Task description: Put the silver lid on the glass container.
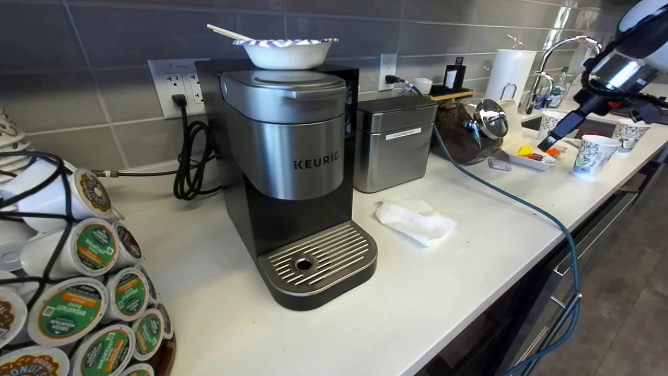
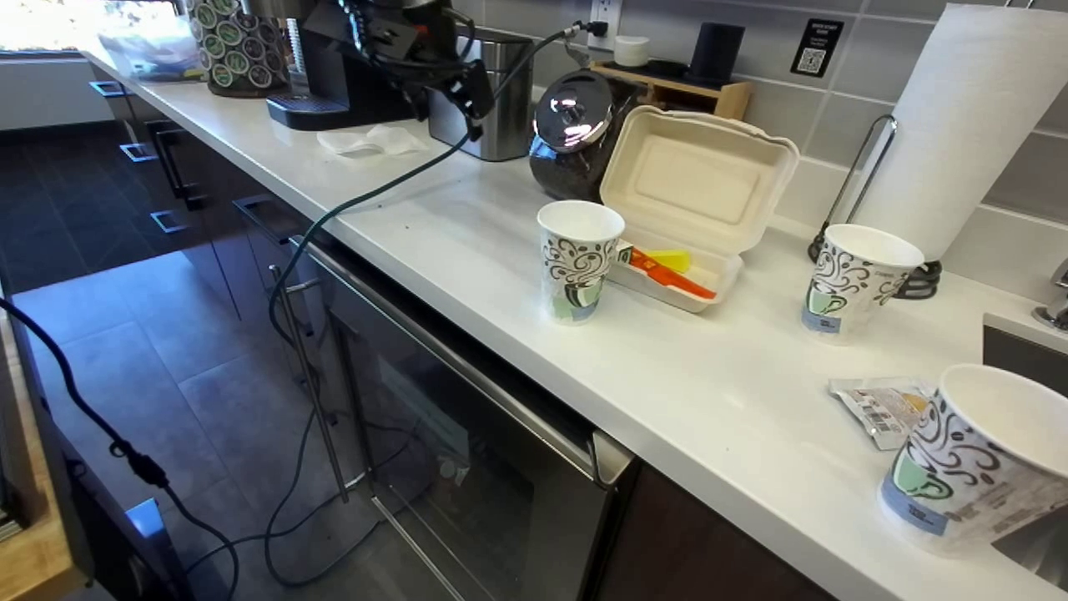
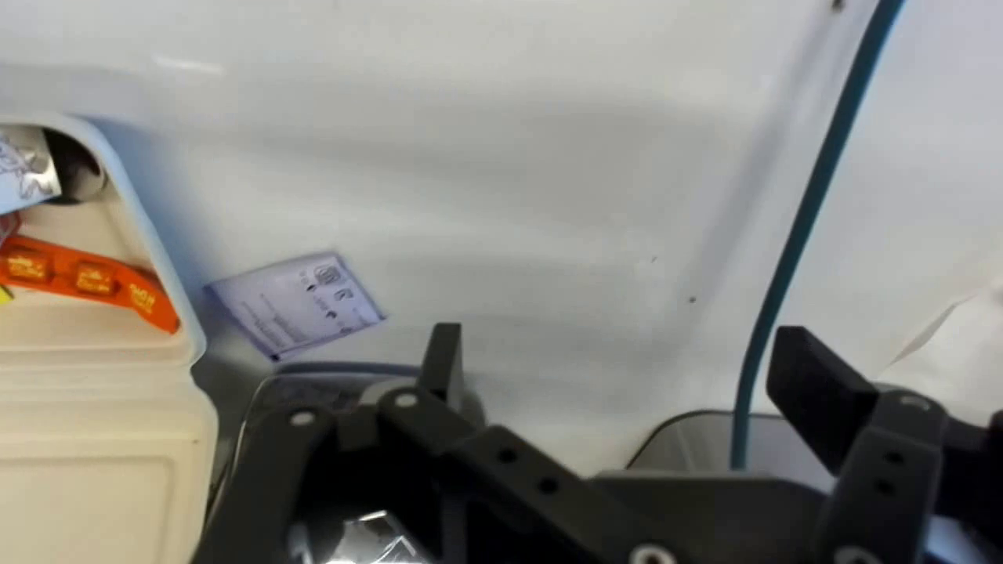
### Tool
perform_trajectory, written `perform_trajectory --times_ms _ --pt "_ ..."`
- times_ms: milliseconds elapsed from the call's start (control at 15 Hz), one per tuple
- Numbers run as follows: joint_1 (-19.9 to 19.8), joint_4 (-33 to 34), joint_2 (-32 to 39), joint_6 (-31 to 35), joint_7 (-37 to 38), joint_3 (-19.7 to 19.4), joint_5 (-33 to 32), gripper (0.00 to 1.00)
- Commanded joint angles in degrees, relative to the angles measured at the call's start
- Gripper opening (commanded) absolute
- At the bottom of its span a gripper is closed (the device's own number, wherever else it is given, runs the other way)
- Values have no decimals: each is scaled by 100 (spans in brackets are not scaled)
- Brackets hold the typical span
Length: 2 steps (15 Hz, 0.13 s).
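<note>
Gripper (image 3: 619,356) is hovering over the counter (image 3: 548,196), fingers (image 3: 445,364) standing wide apart, gripping nothing.
The arm (image 1: 623,70) is slanting down from above; near the gripper in both exterior views, the lid (image 2: 573,111) is sitting tilted on the jar (image 2: 563,173).

Crumpled white paper (image 1: 416,222) near coffee maker (image 1: 295,162); orange packet (image 3: 117,283) in open takeout box (image 2: 701,179); paper towel roll (image 1: 509,75) upright.
</note>
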Motion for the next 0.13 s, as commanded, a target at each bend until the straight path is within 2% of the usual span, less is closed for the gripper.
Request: perform_trajectory --times_ms 0,67 --pt "362 -279 -286 -90 -80 -351 -192 100" --pt "457 -456 -488 -97 -85 -432 -238 100"
